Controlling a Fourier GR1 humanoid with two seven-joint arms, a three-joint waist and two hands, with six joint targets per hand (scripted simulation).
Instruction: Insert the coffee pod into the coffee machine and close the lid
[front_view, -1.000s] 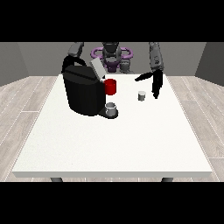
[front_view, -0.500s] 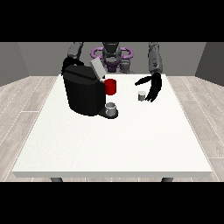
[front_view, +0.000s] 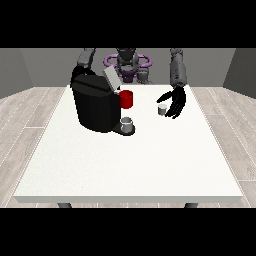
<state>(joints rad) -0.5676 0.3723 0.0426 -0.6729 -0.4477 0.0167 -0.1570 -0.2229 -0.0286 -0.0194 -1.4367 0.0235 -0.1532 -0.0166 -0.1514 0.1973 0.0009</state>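
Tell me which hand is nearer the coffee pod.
Left, the hand at the view's right: it sits right beside the pod. The other hand is hidden behind the coffee machine, across the table.

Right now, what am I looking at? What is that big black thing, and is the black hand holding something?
You are looking across a white table at a robot standing on the far side, facing the camera. Its arms reach over the table towards you.

The big black thing is a coffee machine. Its lid is tipped up, so it is open. A red part sticks out at its front, and a small grey cup sits below that.

The little grey thing is the coffee pod. It stands on the table. The black hand at the view's right is right beside it with its fingers spread, but is not holding it yet.

The robot's other hand is behind the coffee machine, so I cannot see it.
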